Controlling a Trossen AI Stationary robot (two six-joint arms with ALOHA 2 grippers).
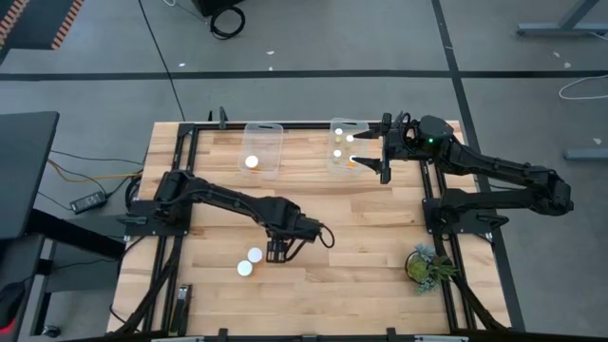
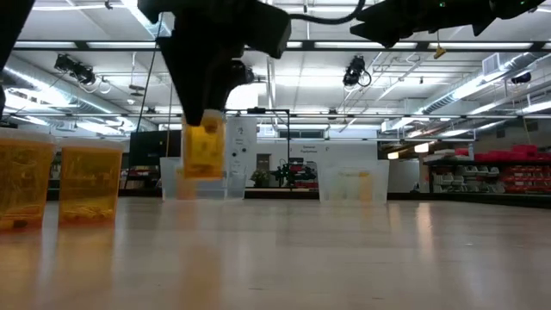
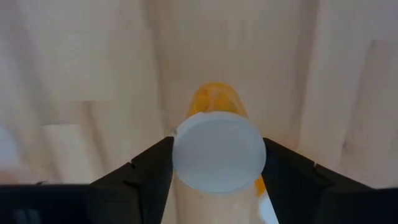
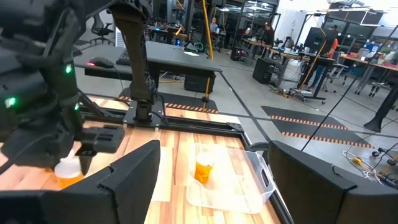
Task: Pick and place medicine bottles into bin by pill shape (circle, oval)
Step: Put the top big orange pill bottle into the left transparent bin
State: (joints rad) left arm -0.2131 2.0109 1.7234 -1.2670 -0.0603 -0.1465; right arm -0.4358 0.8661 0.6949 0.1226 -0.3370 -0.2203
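Note:
My left gripper (image 1: 278, 249) is over the table's near middle, shut on an amber medicine bottle (image 2: 204, 148) with a white cap (image 3: 219, 151). Two more bottles (image 1: 255, 255) (image 1: 245, 269) stand upright on their bases just to its left; they also show in the low view (image 2: 21, 185) (image 2: 89, 182). The left clear bin (image 1: 263, 147) holds one bottle (image 1: 252, 161). The right clear bin (image 1: 347, 142) holds four bottles (image 1: 338, 153). My right gripper (image 1: 380, 147) is open and empty, raised at the right bin's right edge. My left gripper pinches the bottle's top end, at the cap's two sides (image 3: 177, 155), between its two fingers (image 3: 149, 171). The fingers come from above, pointing down. The bottle hangs upright below them, its amber body (image 2: 204, 159) lifted clear of the table.
A small potted plant (image 1: 427, 266) stands at the table's right near corner. The black frame rails (image 1: 180, 190) run along the table's edges. Bare wood lies between the bins and my left gripper.

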